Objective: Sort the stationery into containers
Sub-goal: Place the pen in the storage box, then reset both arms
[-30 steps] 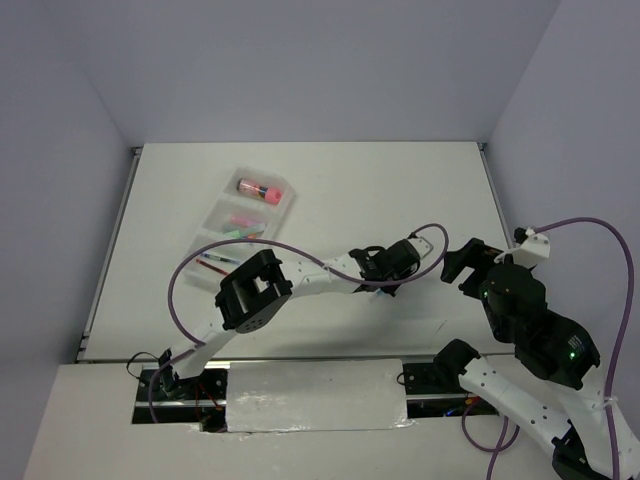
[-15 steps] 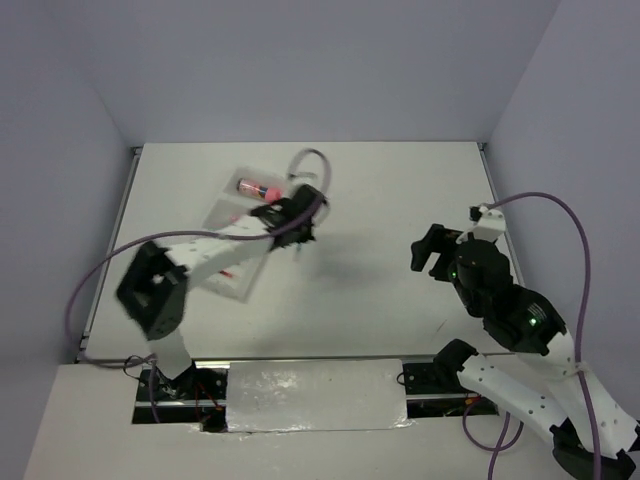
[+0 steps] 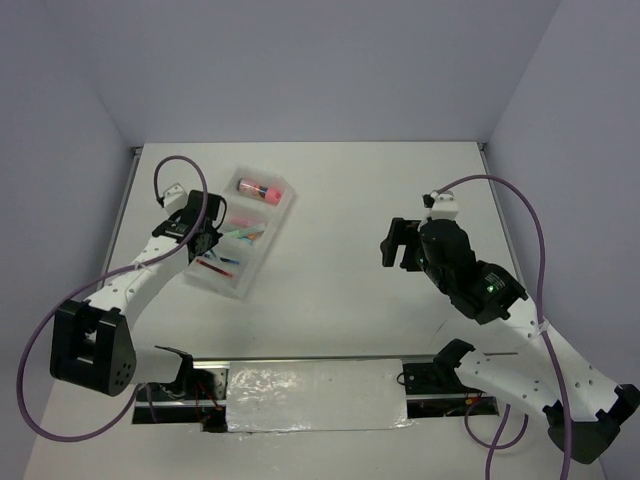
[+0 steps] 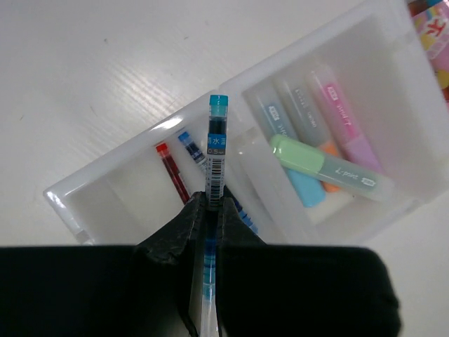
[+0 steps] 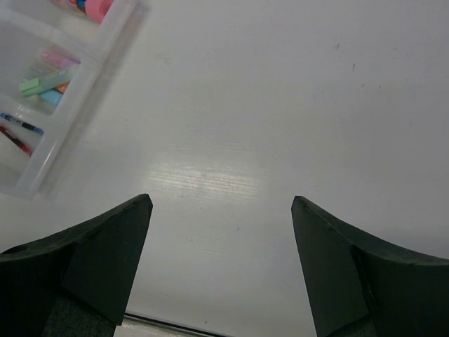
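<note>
The clear three-compartment tray (image 3: 284, 212) lies at the back left. Its far compartment holds a pink-red tube (image 3: 258, 188), the middle one several highlighters (image 3: 243, 230), the near one thin pens (image 3: 218, 263). My left gripper (image 3: 205, 240) hovers at the tray's left side. In the left wrist view it (image 4: 210, 200) is shut on a thin blue-capped pen (image 4: 216, 140), pointing over the near compartment, where a red pen (image 4: 168, 168) and a blue pen (image 4: 191, 144) lie. A green highlighter (image 4: 326, 167) lies across the others. My right gripper (image 3: 395, 245) is open and empty (image 5: 221, 207) above bare table.
The white table (image 3: 400, 190) is bounded by walls at the back and sides. The tray also shows at the top left of the right wrist view (image 5: 77, 98). Purple cables loop from both arms.
My left arm swung from the table's middle to the left, carrying the pen over the tray's near end. My right arm moved leftward and extended further onto the table.
</note>
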Tool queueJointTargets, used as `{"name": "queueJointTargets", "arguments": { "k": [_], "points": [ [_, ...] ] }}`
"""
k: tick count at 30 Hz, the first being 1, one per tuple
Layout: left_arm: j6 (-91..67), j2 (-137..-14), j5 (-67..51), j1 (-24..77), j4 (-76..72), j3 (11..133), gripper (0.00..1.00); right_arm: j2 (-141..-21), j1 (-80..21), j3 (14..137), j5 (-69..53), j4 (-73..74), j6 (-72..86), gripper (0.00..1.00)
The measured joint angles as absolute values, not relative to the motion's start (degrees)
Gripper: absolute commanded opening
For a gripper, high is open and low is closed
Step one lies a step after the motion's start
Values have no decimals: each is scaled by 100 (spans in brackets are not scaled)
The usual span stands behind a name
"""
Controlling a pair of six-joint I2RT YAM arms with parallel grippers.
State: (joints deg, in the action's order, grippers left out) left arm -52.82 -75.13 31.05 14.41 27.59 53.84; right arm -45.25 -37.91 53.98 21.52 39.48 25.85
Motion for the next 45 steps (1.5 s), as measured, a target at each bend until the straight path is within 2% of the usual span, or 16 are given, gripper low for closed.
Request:
{"name": "queueJointTargets", "arguments": {
  "k": [6,9,10,14,15,16,17,20,21,27,34,45],
  "points": [
    [-5533,-7411,3076,1396,2735,5035,14,-4530,-3800,5398,2043,3881,2576,88],
    [-5583,-7404,3022,1393,2692,4932,30,-4530,-3800,5398,2005,3854,2576,88],
    [-5583,-7404,2998,1393,2700,4917,41,-4530,-3800,5398,1999,3854,2576,88],
    [-5568,-7325,2921,1393,2674,4860,69,-4547,-3804,5400,1973,3854,2561,88],
    [-5566,-7258,2910,1393,2698,4851,87,-4556,-3806,5400,1970,3854,2561,88],
    [-5546,-7161,2902,1393,2722,4849,96,-4569,-3811,5400,1970,3857,2558,89],
    [-5533,-7052,2891,1396,2749,4849,99,-4584,-3811,5406,1973,3857,2547,89],
    [-5387,-6606,2891,1396,2956,4930,99,-4617,-3811,5492,2040,3876,2497,90],
    [-5321,-6506,2897,1396,3041,5002,99,-4611,-3811,5529,2075,3883,2486,100],
    [-4646,-5791,3105,1433,3736,5922,99,-4040,-3811,5752,2434,4036,2231,100],
    [-3564,-4746,3319,1448,4274,6630,99,-3310,-3811,6567,2897,4687,1997,100],
    [-2685,-3269,3430,1450,4565,5999,100,-2436,-3811,6965,3564,5714,1933,100]
  ]
}}
